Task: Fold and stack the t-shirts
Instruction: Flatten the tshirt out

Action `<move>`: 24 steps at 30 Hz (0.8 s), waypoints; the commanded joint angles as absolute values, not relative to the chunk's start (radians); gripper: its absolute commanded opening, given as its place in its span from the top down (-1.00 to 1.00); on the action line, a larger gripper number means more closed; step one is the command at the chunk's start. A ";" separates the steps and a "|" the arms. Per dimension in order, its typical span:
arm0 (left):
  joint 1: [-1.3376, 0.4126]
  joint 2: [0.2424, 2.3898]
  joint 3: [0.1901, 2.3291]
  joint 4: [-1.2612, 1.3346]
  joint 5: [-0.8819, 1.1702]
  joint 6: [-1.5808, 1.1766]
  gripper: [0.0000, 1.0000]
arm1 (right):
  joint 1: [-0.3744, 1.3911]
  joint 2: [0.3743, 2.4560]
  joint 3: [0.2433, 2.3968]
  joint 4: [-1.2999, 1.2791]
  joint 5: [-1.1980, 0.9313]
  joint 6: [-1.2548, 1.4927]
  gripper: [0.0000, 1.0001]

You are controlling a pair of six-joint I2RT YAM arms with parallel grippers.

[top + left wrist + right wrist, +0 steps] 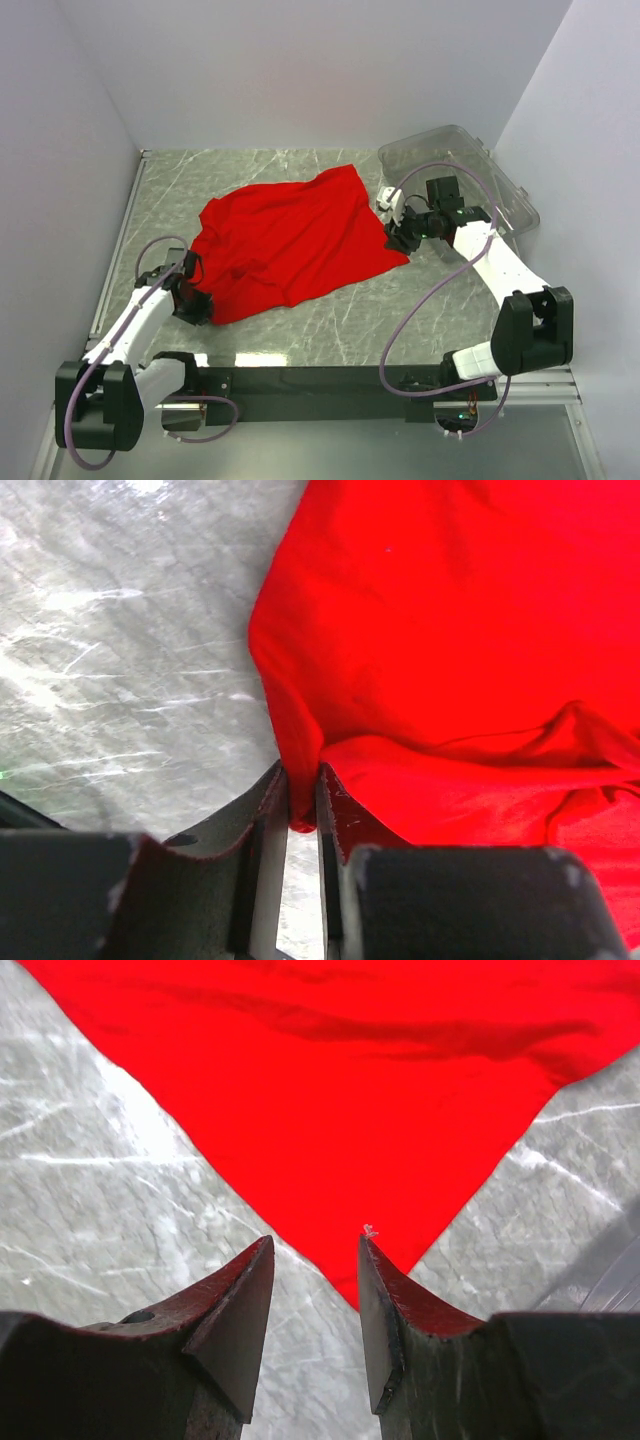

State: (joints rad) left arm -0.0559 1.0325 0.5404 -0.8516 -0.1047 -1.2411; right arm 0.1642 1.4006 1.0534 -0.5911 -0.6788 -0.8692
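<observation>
A plain red t-shirt (290,240) lies spread and rumpled on the grey marble table. My left gripper (193,298) is shut on a fold of the shirt's near left edge; in the left wrist view the red cloth (460,660) is pinched between the jaws (300,800). My right gripper (398,238) is open and empty, just above the shirt's right corner. In the right wrist view that corner (350,1290) points in between the two open fingers (315,1250), lying flat on the table.
A clear plastic bin (470,180) stands at the back right, close behind my right arm. A white wall edge runs along the table's left side (125,230). Bare marble lies in front of the shirt (340,330).
</observation>
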 commanded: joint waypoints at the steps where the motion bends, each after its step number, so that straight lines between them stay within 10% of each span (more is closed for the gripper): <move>1: -0.060 0.994 0.535 -0.827 -0.127 -1.230 0.56 | 0.153 1.417 1.069 -0.618 -0.654 -0.939 0.08; 8: -0.060 0.928 0.555 -0.851 -0.115 -1.232 0.99 | 0.137 1.485 1.089 -0.632 -0.601 -0.963 0.07; 24: -0.060 0.859 0.540 -0.873 -0.094 -1.247 0.99 | 0.121 1.733 1.189 -0.750 -0.319 -1.209 0.03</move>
State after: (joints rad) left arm -0.0559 0.8761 0.5404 -0.8658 -0.0986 -1.2419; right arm 0.1242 1.7226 1.1332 -0.7498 -0.3786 -1.1690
